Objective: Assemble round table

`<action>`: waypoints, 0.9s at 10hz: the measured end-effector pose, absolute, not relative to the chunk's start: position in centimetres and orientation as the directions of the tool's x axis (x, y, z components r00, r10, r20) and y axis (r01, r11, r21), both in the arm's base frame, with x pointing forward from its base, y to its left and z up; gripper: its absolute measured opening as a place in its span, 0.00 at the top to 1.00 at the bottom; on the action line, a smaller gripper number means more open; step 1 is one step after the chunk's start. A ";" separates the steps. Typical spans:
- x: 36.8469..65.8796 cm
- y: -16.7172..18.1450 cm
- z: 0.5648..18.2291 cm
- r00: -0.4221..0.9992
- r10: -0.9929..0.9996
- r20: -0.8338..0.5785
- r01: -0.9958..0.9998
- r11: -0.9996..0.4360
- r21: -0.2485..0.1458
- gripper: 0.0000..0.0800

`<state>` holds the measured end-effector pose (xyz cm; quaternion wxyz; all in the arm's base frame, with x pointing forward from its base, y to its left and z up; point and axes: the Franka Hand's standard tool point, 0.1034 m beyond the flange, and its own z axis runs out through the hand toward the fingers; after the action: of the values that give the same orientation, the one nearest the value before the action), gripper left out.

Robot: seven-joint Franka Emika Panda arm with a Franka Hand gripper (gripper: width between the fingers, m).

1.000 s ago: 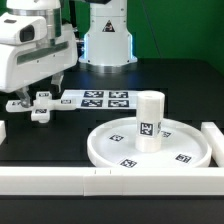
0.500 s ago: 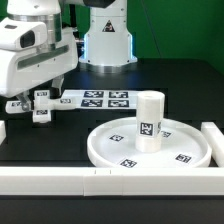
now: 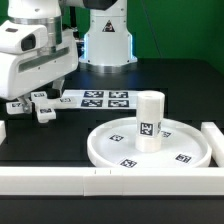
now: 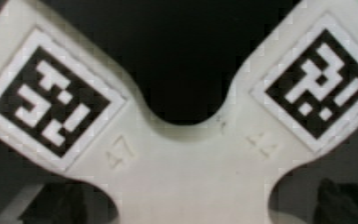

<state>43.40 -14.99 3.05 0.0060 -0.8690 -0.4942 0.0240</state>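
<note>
Your hand (image 3: 40, 100) hangs wide open over the cross-shaped piece (image 3: 35, 105) lying on the table at the exterior view's left, so closing off-centre could twist or flick it away.

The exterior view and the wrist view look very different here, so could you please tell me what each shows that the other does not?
Only the exterior view shows the large round disc with the cylinder post standing upright on it, the marker board, the white border rails and the arm. Only the wrist view shows, close up, two tags on the arms of the cross-shaped piece. Both share that cross-shaped piece, lying at the exterior view's left under the open hand.
</note>
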 end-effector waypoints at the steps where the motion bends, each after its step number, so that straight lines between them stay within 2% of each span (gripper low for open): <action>1: 43.3 -15.0 2.9 0.510 0.859 -0.037 0.859 -0.511 -0.037 0.19; 5: 43.0 -15.0 2.4 0.511 0.859 -0.040 0.857 -0.513 -0.047 0.19; 7: 43.0 -15.0 2.4 0.511 0.859 -0.040 0.857 -0.513 -0.047 0.45; 9: 43.0 -15.0 2.4 0.511 0.859 -0.040 0.857 -0.513 -0.047 0.45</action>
<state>42.99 -15.04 2.39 0.0107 -0.8691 -0.4936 0.0289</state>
